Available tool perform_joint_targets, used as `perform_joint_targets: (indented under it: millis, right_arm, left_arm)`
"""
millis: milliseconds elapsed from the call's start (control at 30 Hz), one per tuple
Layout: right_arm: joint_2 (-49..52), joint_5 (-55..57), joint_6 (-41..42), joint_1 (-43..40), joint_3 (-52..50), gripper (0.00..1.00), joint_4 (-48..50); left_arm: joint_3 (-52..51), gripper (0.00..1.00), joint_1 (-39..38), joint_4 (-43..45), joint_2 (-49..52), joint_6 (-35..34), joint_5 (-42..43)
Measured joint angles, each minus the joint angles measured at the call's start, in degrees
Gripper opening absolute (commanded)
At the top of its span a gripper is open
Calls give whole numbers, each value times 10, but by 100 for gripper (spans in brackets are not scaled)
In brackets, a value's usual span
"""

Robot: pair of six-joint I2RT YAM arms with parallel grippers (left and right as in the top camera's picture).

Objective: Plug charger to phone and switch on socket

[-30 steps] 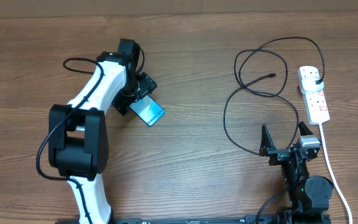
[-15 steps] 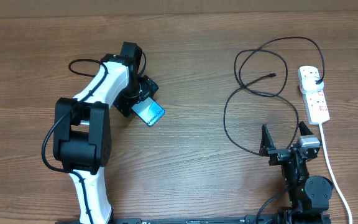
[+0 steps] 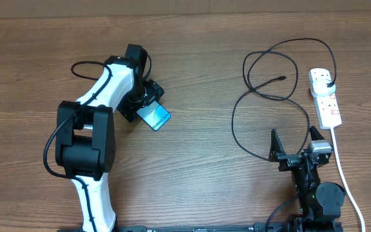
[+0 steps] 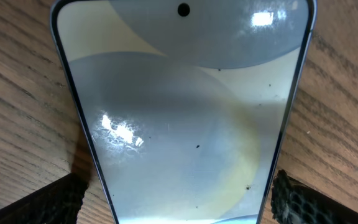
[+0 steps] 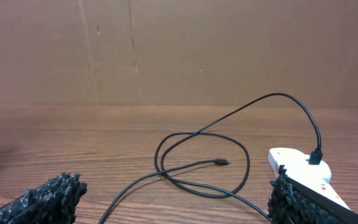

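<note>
The phone (image 3: 155,116) lies tilted at the table's left middle, its light blue screen up. My left gripper (image 3: 143,106) is open around its near end. In the left wrist view the phone (image 4: 185,112) fills the frame, with an open finger of the left gripper (image 4: 179,199) beside each long edge. The charger cable (image 3: 263,64) loops at the right; its small free tip (image 3: 282,78) lies on the wood and its black plug (image 3: 329,84) sits in the white socket strip (image 3: 325,98). My right gripper (image 3: 296,143) is open and empty, well short of the cable tip (image 5: 221,163) and the socket (image 5: 297,163).
The socket's thick white cord (image 3: 343,174) runs down the right side past my right arm. One cable loop (image 3: 234,129) reaches close to the right gripper. A brown cardboard wall (image 5: 179,50) stands behind the table.
My left arm's links shifted slightly to the right a second ago, then stayed still. The phone, cable and right arm have not moved.
</note>
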Motion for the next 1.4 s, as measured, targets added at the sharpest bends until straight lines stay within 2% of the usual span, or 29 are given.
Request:
perform_joint_targets:
  millis: [267,333,400,733,800,900,1100,1167,1400]
  right_arm:
    - [0,0,0,0,0,100,0]
    - [0,0,0,0,0,100,0]
    - [0,0,0,0,0,100,0]
    - [0,0,0,0,0,100,0]
    - [0,0,0,0,0,100,0]
    - [0,0,0,0,0,100,0]
    - [0,0,0,0,0,100,0]
    - [0,0,0,0,0,100,0]
    - [0,0,0,0,0,100,0]
  left_arm:
    - [1,99,0,-1,1,9,0]
    - [2,89,0,-3,3,13,0]
    - [6,86,0,-7,6,19,-1]
    - [12,88,0,-19,12,56,3]
    - [13,88,0,-22,13,71,5]
    - [15,94,0,-28,14,103,8]
    - [16,92,-3,-38,14,183,13]
    - [16,95,-3,-40,14,201,13]
    - [16,94,-4,-41,14,225,12]
